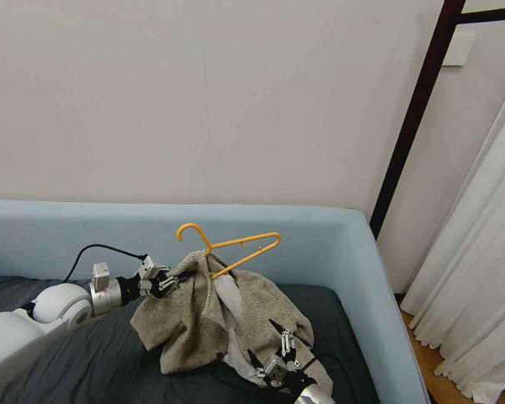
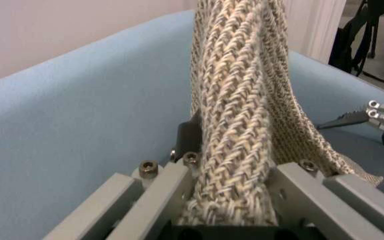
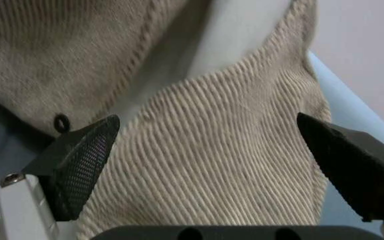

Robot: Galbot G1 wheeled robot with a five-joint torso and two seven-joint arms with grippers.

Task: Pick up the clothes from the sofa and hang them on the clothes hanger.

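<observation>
A beige knitted cardigan [image 1: 189, 324] with a white inner layer has only its left shoulder on a yellow hanger [image 1: 236, 245], lifted above the dark seat of the light blue sofa [image 1: 59, 231]. My left gripper [image 1: 169, 282] is shut on the cardigan's shoulder at its left side; in the left wrist view the knit [image 2: 235, 100] runs up between the clamped left gripper [image 2: 229, 177]. My right gripper [image 1: 278, 352] is low at the cardigan's lower edge and stands open. In the right wrist view the right gripper [image 3: 212, 150] has its black fingertips [image 3: 85, 150] wide apart with the cardigan [image 3: 219, 135] close in front.
A dark rack post [image 1: 411, 118] rises at the right behind the sofa arm. White curtains [image 1: 480, 278] hang at the far right over wooden floor. The sofa's back wall runs behind the garment, with a plain wall above it.
</observation>
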